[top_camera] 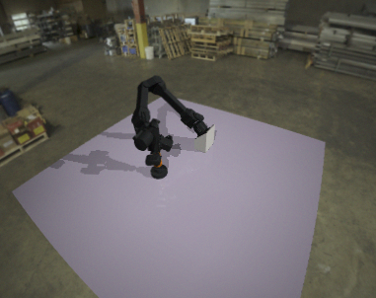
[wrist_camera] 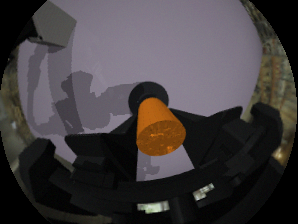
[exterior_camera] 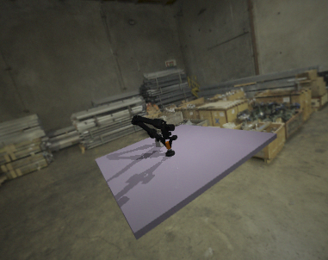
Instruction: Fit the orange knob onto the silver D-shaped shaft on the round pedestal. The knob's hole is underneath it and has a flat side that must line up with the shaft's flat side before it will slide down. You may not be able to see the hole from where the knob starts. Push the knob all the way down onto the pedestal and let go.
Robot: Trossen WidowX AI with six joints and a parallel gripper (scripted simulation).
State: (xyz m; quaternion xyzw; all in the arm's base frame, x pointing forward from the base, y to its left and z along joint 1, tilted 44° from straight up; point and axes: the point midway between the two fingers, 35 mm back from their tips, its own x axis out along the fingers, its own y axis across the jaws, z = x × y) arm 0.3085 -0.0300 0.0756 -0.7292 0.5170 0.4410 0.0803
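— Condition of the knob?
— The orange knob (top_camera: 160, 161) (exterior_camera: 168, 145) (wrist_camera: 159, 132) is a tapered cylinder, clamped in the gripper (top_camera: 158, 160) (exterior_camera: 168, 145) (wrist_camera: 152, 113), over the round pedestal (top_camera: 159, 172) (exterior_camera: 170, 153) (wrist_camera: 148, 94).
— The arm (top_camera: 143, 101) (exterior_camera: 143, 122)?
— Bent at a high elbow, gripper reaching down.
— Differences between views?
— The wrist view shows the knob's mottled end face; the top view shows only an orange sliver. Seating cannot be confirmed.

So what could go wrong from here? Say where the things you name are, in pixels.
The gripper (top_camera: 160, 161) (exterior_camera: 168, 142) (wrist_camera: 152, 113) has the orange knob (top_camera: 160, 161) (exterior_camera: 168, 145) (wrist_camera: 161, 136) right over the dark round base (top_camera: 159, 172) (exterior_camera: 170, 153) (wrist_camera: 136, 98). Its hole is out of sight, so the flat sides might be mismatched and jam. The knob also hides the shaft, so a slightly off-centre or tilted push could go unnoticed.
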